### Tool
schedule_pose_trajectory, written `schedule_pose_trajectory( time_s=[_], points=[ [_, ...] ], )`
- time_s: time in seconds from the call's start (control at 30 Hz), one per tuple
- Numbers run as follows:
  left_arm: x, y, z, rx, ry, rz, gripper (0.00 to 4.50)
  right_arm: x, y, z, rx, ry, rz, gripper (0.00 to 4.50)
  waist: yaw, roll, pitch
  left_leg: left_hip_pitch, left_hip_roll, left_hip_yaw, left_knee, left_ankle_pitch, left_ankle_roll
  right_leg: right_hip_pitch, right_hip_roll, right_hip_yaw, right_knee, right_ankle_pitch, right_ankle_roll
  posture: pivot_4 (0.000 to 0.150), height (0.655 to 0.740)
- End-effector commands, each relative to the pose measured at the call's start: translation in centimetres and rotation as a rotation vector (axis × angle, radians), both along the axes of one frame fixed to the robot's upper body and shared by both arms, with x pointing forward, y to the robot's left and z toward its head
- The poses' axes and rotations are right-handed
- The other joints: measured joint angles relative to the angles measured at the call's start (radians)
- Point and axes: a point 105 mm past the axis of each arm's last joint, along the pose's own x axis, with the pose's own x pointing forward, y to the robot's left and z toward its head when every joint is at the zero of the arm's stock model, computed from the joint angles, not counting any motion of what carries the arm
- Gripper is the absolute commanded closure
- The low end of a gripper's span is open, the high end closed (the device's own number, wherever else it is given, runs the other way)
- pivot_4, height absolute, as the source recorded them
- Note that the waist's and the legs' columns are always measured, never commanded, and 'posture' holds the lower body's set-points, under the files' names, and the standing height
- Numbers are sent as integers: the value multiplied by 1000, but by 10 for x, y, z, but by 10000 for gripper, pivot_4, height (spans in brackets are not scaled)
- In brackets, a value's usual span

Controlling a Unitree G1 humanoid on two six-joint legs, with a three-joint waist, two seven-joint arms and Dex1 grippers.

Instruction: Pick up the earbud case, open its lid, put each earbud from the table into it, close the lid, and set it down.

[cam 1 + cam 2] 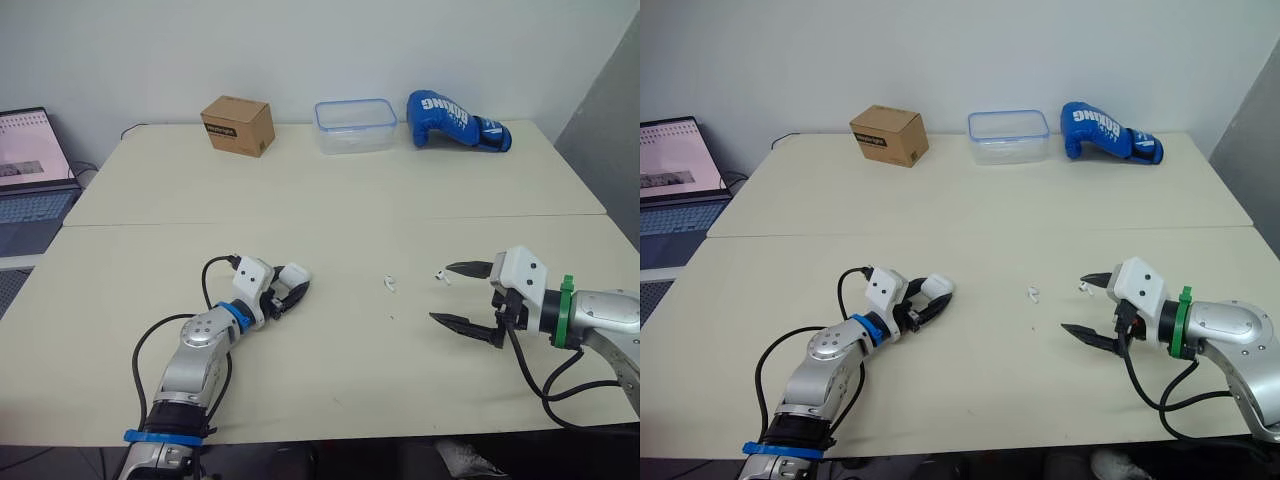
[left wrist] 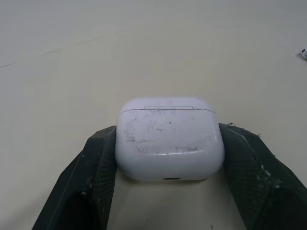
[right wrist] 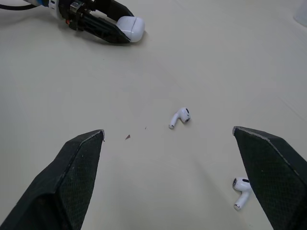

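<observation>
cream tabletop (image 1: 350,190) against a white wall, with a brown cardboard box (image 1: 238,125), a clear plastic tub with a blue rim (image 1: 355,125) and a blue boxing glove (image 1: 455,120) along its far side, and an open laptop (image 1: 30,175) off the left edge. the robot's left gripper (image 1: 290,287) is clamped on two opposite sides of a small white glossy plastic earbud case (image 2: 169,139), left of centre, at or just above the surface; the views do not settle which. the lid is closed, and its seam sits at the far end, clear of the fingers. the right gripper (image 1: 440,292) hangs spread wide and empty. the middle earbud (image 1: 390,284), small and white, lies between the grippers; the second earbud (image 1: 441,276) lies just beside the right gripper's farther fingertip. the case looks light, rigid and slick, apt to squirt from a pinch, so a hold below the seam suits it. the buds look featherweight and likely to skitter; the stem is probably the place to nip them.
</observation>
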Motion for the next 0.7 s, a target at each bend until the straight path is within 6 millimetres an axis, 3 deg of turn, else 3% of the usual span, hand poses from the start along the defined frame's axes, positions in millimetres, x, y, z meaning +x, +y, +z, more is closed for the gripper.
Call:
schedule_pose_trajectory(
  time_s=[0.03, 0.4, 0.57, 0.7],
  points=[
    [-5, -8, -11, 10, 39, -37, 17051, -5, 7, 10, 9, -33, 33, 0, 0, 0, 0, 0, 0, 0, 0, 0, 0, 0, 0, 0, 0, 0, 0, 1500, 7307],
    [-4, -8, -11, 25, 20, -44, 17051, -6, 8, 10, 18, -22, 34, 0, 0, 0, 0, 0, 0, 0, 0, 0, 0, 0, 0, 0, 0, 0, 0, 1500, 7307],
    [5, -11, 54, 46, -175, -130, 17051, 5, 11, 41, 160, 90, 12, 0, -5, -1, 1, 0, 0, 0, 0, 0, 0, 0, 0, 0, 0, 0, 0, 1500, 7307],
    [-3, -21, 85, 184, -319, -290, 17051, 10, 17, 53, 222, 227, 38, 0, -6, -2, 1, -2, 1, -2, 0, 0, 0, -1, 1, -2, 0, 0, 0, 1500, 7307]
  ],
)
